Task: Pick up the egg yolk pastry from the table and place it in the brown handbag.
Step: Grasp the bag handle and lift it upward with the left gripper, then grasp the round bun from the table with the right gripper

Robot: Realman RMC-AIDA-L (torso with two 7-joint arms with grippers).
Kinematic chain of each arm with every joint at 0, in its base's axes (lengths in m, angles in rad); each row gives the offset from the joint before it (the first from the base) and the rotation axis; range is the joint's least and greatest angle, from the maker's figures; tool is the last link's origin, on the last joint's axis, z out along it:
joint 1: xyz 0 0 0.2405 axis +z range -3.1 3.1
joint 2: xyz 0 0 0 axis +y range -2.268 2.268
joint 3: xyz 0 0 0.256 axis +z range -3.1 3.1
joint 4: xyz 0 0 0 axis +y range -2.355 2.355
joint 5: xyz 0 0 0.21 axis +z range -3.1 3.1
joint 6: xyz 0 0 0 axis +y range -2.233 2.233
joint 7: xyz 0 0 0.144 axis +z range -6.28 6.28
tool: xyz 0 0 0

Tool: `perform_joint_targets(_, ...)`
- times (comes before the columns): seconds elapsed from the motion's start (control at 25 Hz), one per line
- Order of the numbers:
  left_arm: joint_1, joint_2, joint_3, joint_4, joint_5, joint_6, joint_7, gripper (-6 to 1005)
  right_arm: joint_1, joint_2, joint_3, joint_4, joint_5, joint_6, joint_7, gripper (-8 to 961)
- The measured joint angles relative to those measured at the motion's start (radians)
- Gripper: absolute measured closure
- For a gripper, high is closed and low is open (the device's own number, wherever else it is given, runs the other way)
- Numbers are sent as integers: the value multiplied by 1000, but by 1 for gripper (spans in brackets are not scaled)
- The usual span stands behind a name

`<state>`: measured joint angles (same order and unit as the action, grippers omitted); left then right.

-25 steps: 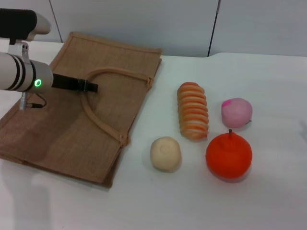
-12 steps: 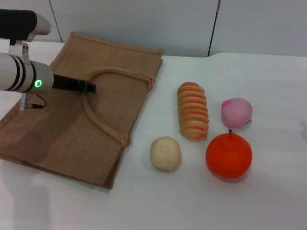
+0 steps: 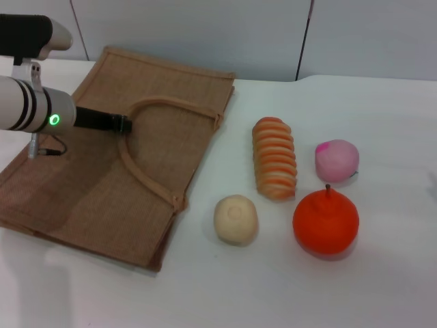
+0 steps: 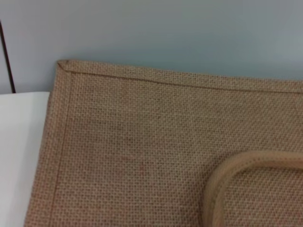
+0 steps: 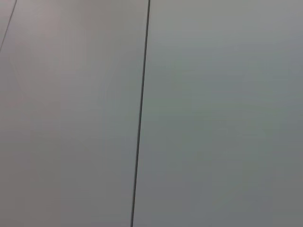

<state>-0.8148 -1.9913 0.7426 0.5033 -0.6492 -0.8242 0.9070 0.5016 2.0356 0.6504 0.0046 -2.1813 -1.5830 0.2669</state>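
The egg yolk pastry point(image 3: 236, 219), a small pale cream bun, sits on the white table just right of the handbag's near corner. The brown handbag point(image 3: 89, 184) lies flat at the left, its looped handle point(image 3: 147, 176) on top. My left gripper point(image 3: 125, 124) reaches over the bag from the left, and its thin dark fingers are closed at the top of the handle loop. The left wrist view shows the bag's weave point(image 4: 142, 151) and part of the handle point(image 4: 222, 179). My right gripper is out of view; its wrist view shows only a wall.
A ridged orange-and-cream bread roll point(image 3: 274, 158) lies beyond the pastry. A pink ball point(image 3: 336, 160) and an orange point(image 3: 326, 222) sit to the pastry's right. A wall stands behind the table.
My left gripper has stayed in place and closed its fingers on the handle. The bag's top layer and far corner have shifted a little. The food items have not moved.
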Motion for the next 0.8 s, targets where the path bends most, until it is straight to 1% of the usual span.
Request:
perform_joint_targets(0.2, 7, -10, -7, 8, -13, 7, 15, 841, -1, 0, 0, 0, 0, 0, 0, 74)
perform_joint_targets(0.36, 12, -12, -8, 9, -98, 2, 89, 848, -1, 0, -1, 0, 0, 0, 0, 73)
perform_joint_targets(0.48, 33, -13, -8, 9, -229, -7, 184, 854, -1, 0, -2, -1, -4, 0, 21, 73)
perform_joint_targets(0.6, 67, -12, -9, 9, -387, -54, 296, 867, 1, -1, -6, -8, -8, 0, 51, 74)
perform_joint_targets(0.8, 138, 6, -10, 2, -672, -184, 475, 876, 4, -6, -50, -11, -9, 0, 63, 76)
